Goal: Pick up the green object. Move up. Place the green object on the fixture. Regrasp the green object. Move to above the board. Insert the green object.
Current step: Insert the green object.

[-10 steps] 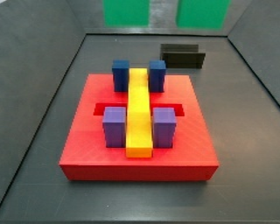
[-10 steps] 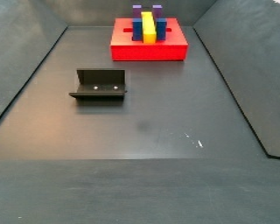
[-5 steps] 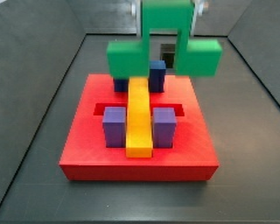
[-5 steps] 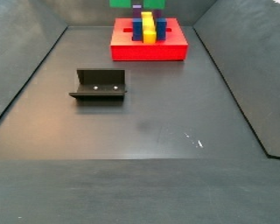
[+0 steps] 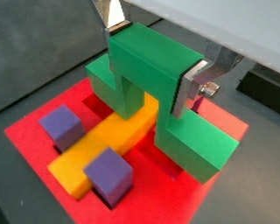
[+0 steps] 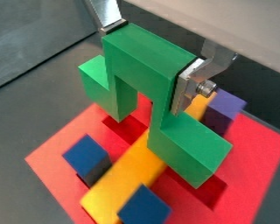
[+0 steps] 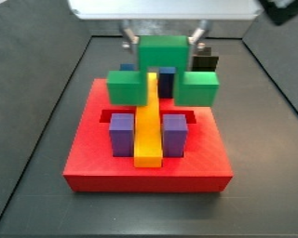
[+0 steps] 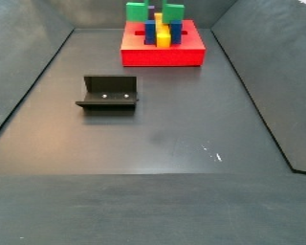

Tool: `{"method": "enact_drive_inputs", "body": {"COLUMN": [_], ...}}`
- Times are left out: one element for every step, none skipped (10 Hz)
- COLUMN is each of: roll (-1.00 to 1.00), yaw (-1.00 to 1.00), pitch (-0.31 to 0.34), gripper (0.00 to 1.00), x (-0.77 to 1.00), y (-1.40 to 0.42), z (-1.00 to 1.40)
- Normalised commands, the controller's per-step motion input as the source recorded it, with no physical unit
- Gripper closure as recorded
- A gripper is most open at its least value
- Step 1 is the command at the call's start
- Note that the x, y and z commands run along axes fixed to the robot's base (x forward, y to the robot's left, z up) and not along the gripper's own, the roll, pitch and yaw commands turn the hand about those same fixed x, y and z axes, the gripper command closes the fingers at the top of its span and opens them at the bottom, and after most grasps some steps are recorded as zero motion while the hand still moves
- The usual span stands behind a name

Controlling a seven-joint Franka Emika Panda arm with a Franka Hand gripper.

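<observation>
My gripper point(image 7: 164, 45) hangs over the far end of the red board point(image 7: 115, 163), shut on the raised centre of the green object point(image 7: 164, 70). In both wrist views the silver fingers point(image 5: 194, 87) clamp the green object point(image 6: 149, 70) from two sides. Its two lower arms hang on either side of the yellow bar point(image 7: 148, 125), just above the slab. In a side view the green object point(image 8: 156, 12) sits over the board point(image 8: 163, 55), and the fixture point(image 8: 108, 93) stands bare on the floor, well apart.
Two purple blocks point(image 7: 122, 132) point(image 7: 177, 132) flank the yellow bar near the board's front. Two blue blocks point(image 6: 87, 156) point(image 6: 145, 206) show in a wrist view. Dark sloping walls point(image 7: 40, 112) close in the grey floor point(image 8: 156, 144) on both sides.
The gripper has come down with the green object. A second ago only its arms showed at the picture's top; now it hangs low over the board's far end.
</observation>
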Motion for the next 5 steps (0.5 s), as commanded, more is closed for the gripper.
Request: {"method": "enact_drive_inputs", "body": {"roll": [-0.11,-0.04,0.0,0.01,0.0], "yaw": [-0.28,-0.22,0.0,0.04,0.24], "pitch": [-0.023,-0.04,-0.034,-0.027,-0.014], "gripper": [1.0,1.0,1.0,1.0,1.0], "x": [-0.52,-0.38,-0.11,0.14,0.42], "y": [0.03,0.0,-0.02,0.0,0.08], "z": [0.0,-0.13,-0.27,-0.3,-0.27]}}
